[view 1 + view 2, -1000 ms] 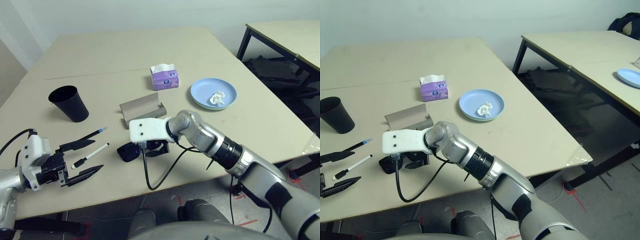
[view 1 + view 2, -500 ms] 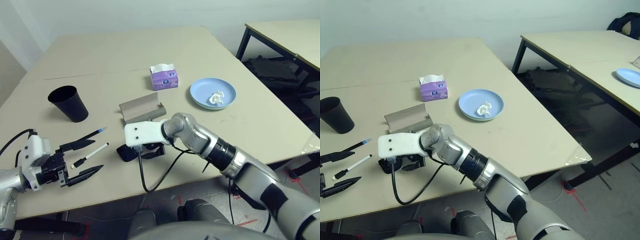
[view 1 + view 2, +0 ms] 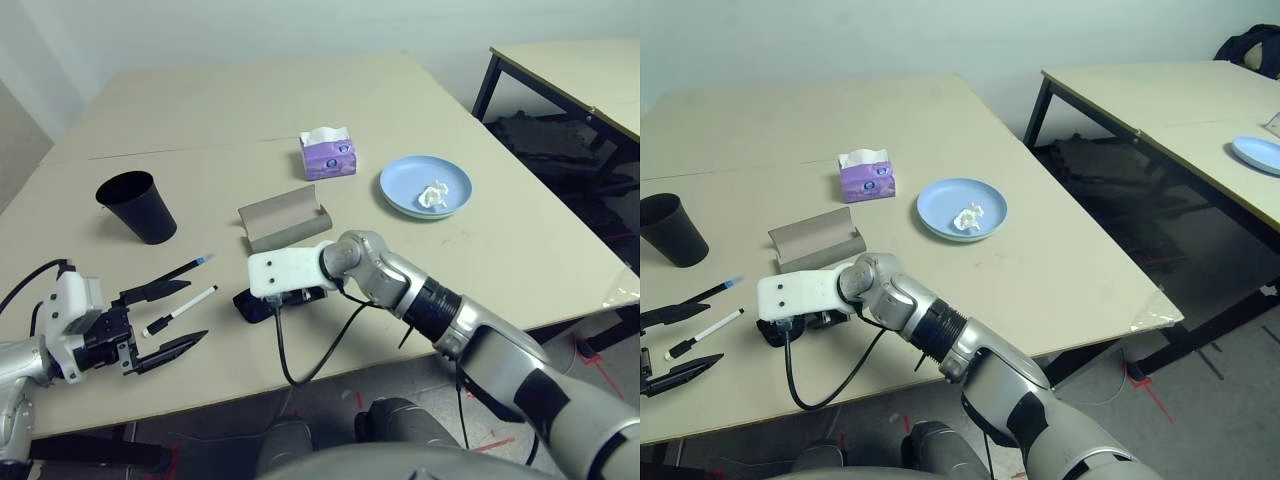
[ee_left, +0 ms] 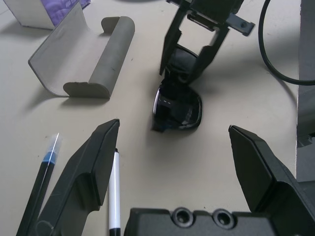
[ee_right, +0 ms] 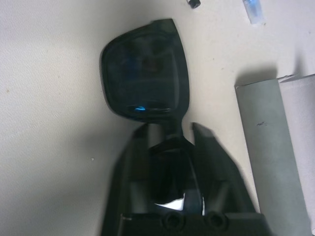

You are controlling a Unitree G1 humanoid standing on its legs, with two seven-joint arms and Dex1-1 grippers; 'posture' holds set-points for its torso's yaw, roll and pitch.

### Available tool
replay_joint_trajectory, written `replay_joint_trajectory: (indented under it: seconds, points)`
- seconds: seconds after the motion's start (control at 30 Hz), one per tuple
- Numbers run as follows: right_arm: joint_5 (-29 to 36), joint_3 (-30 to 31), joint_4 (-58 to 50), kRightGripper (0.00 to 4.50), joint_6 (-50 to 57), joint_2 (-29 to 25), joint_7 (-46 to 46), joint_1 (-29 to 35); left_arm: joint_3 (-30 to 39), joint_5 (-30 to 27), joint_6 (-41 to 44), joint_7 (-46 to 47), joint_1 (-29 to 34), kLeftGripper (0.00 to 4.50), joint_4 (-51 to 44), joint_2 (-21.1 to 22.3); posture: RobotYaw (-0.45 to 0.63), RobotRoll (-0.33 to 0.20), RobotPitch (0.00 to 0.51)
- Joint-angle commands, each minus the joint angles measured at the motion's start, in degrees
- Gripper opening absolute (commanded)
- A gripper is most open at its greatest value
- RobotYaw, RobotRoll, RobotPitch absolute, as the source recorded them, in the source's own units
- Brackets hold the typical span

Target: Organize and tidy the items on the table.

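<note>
From the left eye, black sunglasses (image 3: 257, 306) lie near the worktop's (image 3: 225, 375) front edge; the left gripper (image 3: 197, 308) gapes, holding nothing. Over at the right wrist, the right gripper (image 5: 170, 127) straddles their bridge, fingers still apart.

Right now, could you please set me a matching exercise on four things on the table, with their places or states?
1. black tapered cup
2. grey folding glasses case
3. white crumpled wad
4. black plastic sunglasses

A. between the right gripper's fingers
B. on the blue round plate
C. standing upright
D. lying open

Pairs: 1-C, 2-D, 3-B, 4-A
</note>
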Motion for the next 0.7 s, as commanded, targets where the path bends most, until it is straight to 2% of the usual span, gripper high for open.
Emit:
replay_joint_trajectory:
  seconds: [0.03,0.07,0.1,0.4,0.63,0.7]
  points:
    - [-0.46,-0.14,0.81,0.55,-0.17,0.17,0.31,0.49,-1.02,0.36,0.71,0.26,-0.04,4.5,-1.08,-0.07,-0.04,0.0,0.042]
    - [-0.49,-0.18,0.75,0.24,-0.17,0.18,0.39,0.57,-1.04,0.33,0.78,0.31,-0.01,4.5,-1.22,-0.08,-0.04,0.0,0.041]
    - [-0.55,-0.21,0.64,0.19,-0.17,0.16,0.5,0.66,-1.06,0.32,0.83,0.36,0.04,4.5,-1.34,-0.09,-0.04,0.0,0.042]
    - [-0.61,-0.65,-0.63,0.19,-0.36,-1.15,1.78,0.55,-1.11,0.23,1.78,1.01,-0.15,4.5,-2.12,-0.1,-0.04,0.0,0.038]
    - [-0.46,-4.08,-1.67,0.19,-1.18,-0.81,0.66,-4.46,1.59,-2.68,9.83,10.07,-2.53,4.5,-2.69,-2.47,-0.05,0.0,0.035]
    - [-0.41,-5.77,0.64,0.19,-2.88,-0.33,-0.82,-7.7,1.89,-2.19,11.92,14.47,-3.32,4.5,-2.6,-3.42,-0.05,0.0,0.034]
